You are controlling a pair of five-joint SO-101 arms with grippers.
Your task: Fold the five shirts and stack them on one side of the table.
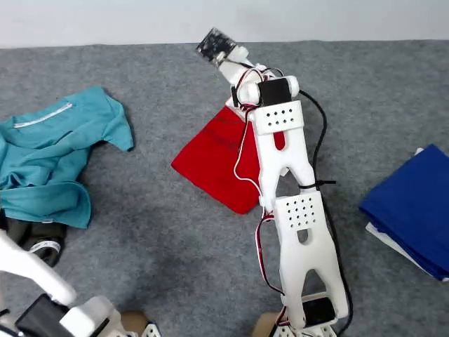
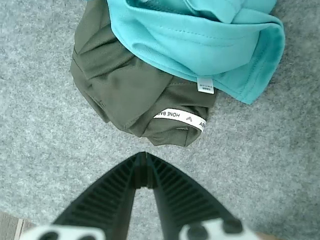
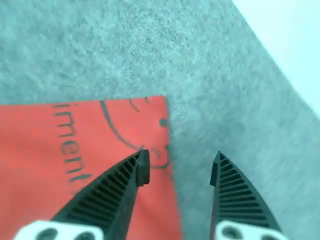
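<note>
1 teal shirt (image 1: 49, 151), 1 olive shirt (image 2: 125, 90), 1 red shirt (image 1: 217, 158), 1 blue shirt (image 1: 414, 203), 1 white cloth (image 1: 389, 242), 2 arms (image 1: 295, 203).

red shirt (image 1: 214, 165), teal shirt (image 1: 49, 158), olive shirt (image 2: 125, 90), blue shirt (image 1: 414, 203)

The grey felt table cover (image 1: 154, 232) is lit brightly and evenly; soft shadows are cast along the crumpled teal cotton shirt (image 1: 49, 154) at nine o'clock.

Grey felt mat (image 1: 140, 232), white wall (image 1: 105, 21)
</note>
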